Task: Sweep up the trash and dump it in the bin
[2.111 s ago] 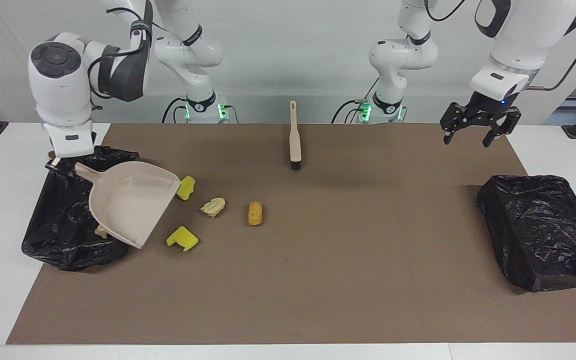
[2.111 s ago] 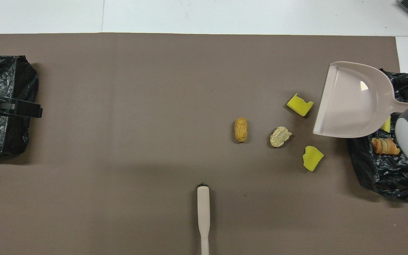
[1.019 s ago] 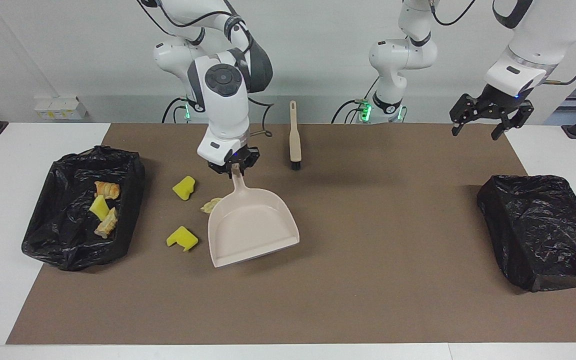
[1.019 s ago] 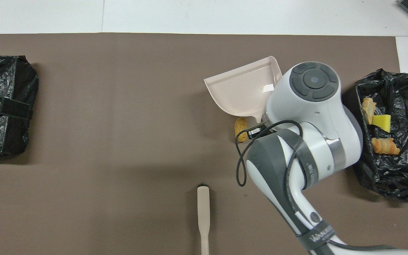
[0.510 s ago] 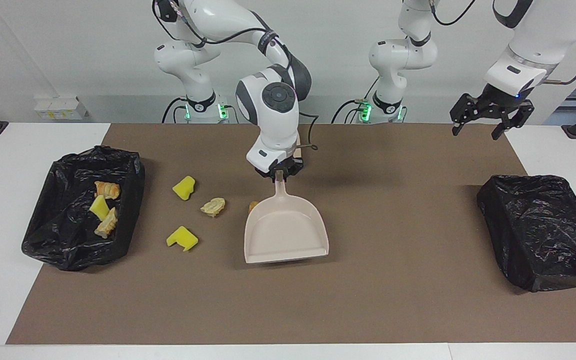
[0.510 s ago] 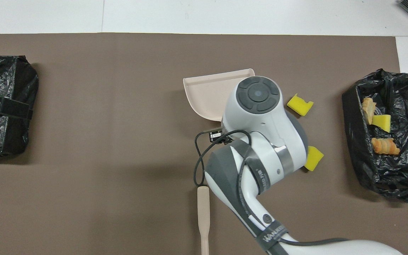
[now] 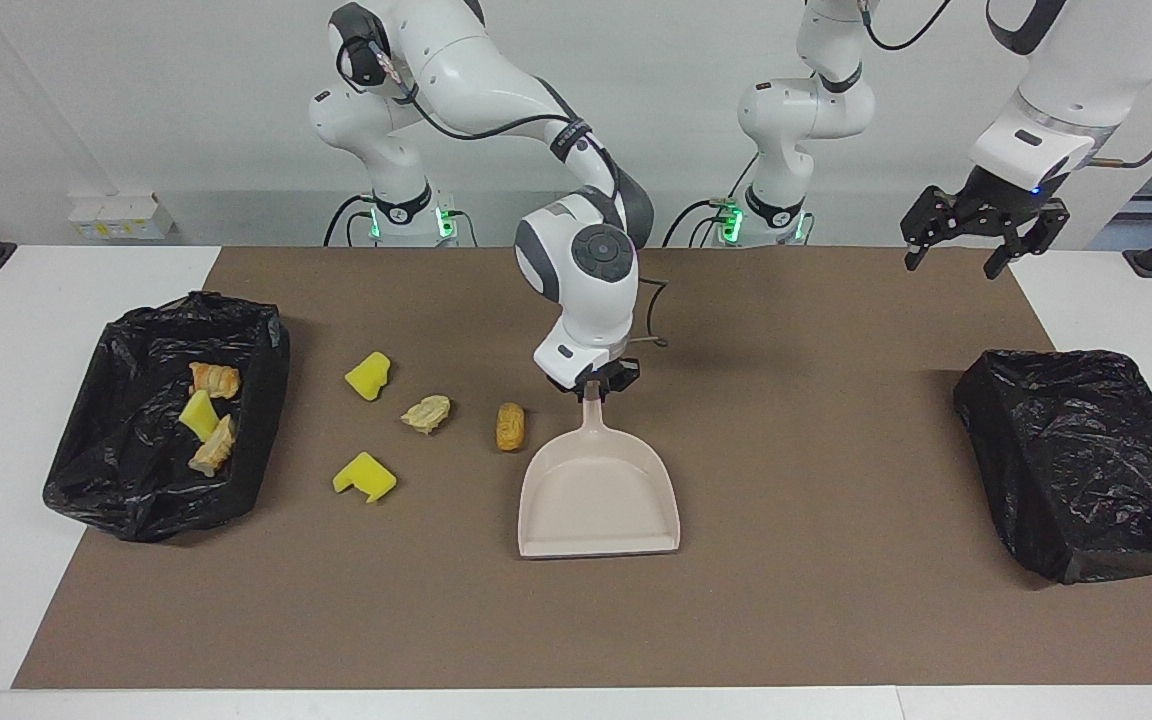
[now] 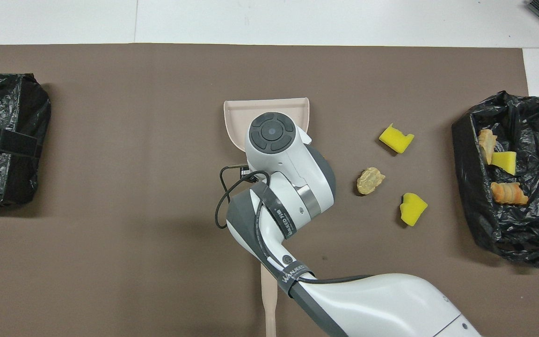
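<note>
Right gripper (image 7: 594,387), pinching dustpan (image 7: 600,497) handle, has carried pan from bin (image 7: 126,485) to mat centre, beside roll (image 7: 510,426). Four scraps still on mat, three in bin. Left gripper (image 7: 972,242) spread, waiting.

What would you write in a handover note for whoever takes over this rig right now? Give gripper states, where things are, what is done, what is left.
Right gripper: shut on the dustpan handle; pan mid-mat, mouth away from the robots.
Left gripper: open, waiting above the mat's edge at its own end, over the covered bin.
Brush: on the mat near the robots, mostly hidden by the right arm.
Done: three scraps in the open bin at the right arm's end.
Left: four scraps on the mat between pan and open bin: two sponge chunks, a pale piece, a brown roll beside the pan. Sweep them in, dump.
</note>
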